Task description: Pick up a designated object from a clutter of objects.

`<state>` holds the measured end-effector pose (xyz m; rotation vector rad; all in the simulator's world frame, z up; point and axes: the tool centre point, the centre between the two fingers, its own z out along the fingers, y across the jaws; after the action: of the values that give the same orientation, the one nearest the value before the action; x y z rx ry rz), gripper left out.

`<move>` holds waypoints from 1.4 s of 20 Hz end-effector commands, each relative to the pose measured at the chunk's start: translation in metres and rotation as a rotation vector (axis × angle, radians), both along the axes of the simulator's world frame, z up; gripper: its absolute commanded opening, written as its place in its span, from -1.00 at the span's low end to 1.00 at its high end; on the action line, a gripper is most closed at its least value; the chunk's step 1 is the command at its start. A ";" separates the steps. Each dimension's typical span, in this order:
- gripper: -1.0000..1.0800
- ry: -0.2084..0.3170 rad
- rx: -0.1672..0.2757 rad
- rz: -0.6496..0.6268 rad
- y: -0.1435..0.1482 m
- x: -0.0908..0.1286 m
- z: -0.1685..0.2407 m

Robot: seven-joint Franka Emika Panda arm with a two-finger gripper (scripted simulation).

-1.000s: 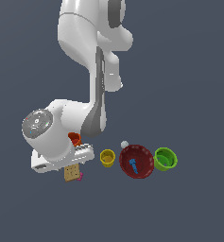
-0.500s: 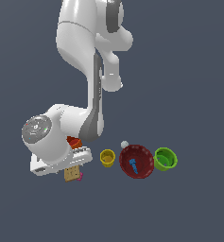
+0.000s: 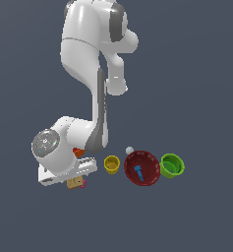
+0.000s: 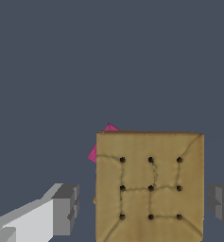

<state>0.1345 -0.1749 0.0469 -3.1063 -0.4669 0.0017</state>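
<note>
Wrist view — tan block (image 4: 150, 186), nine dark dots

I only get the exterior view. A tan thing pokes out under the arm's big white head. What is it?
Observer: The wrist view shows a squarish tan block with nine dark dots in a grid on its face.
Operator: Is the tool gripping it?
Observer: Not yet. The tool is open: its grey fingers stand on either side of the block, with a gap at each side.
Operator: Anything hiding behind it?
Observer: A pink flat piece shows past the block's corner.
</note>
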 end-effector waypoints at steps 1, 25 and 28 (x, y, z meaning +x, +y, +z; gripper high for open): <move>0.92 -0.001 0.000 0.000 0.000 0.000 -0.010; -1.00 0.000 0.000 0.001 0.002 -0.003 0.002; -1.00 0.000 0.000 0.001 0.005 -0.007 0.015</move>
<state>0.1288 -0.1715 0.0540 -3.1056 -0.4675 0.0041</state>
